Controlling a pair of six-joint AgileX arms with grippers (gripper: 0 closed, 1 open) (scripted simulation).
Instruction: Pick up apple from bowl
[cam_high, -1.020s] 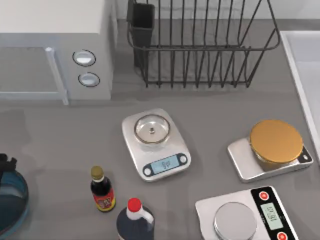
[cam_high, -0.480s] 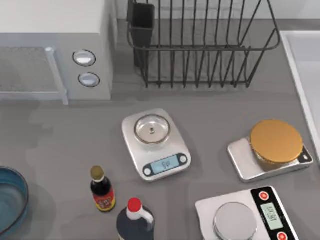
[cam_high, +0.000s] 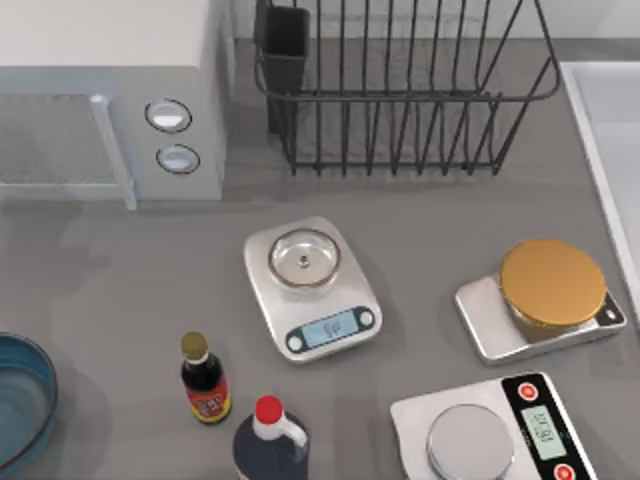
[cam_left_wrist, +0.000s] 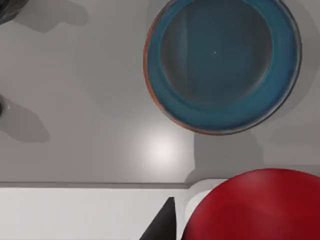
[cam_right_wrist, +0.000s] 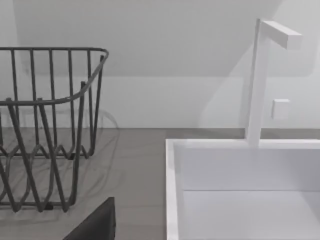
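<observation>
Apple sits close under the left wrist camera, raised well above the empty blue bowl on the bench; judged held in the left hand, though its fingers are hidden, so grip width cannot be told; bowl at the bench's left edge in the top view. Apple looks glossy, round, firm, fairly light; likely slippery; best gripped across its widest middle. Right hand parked near the sink; opening cannot be told.

The table is seen from overhead. The bowl is looked straight down on from the left wrist, also caught at top view's left edge; dish rack and sink are faced sideways from the right wrist
</observation>
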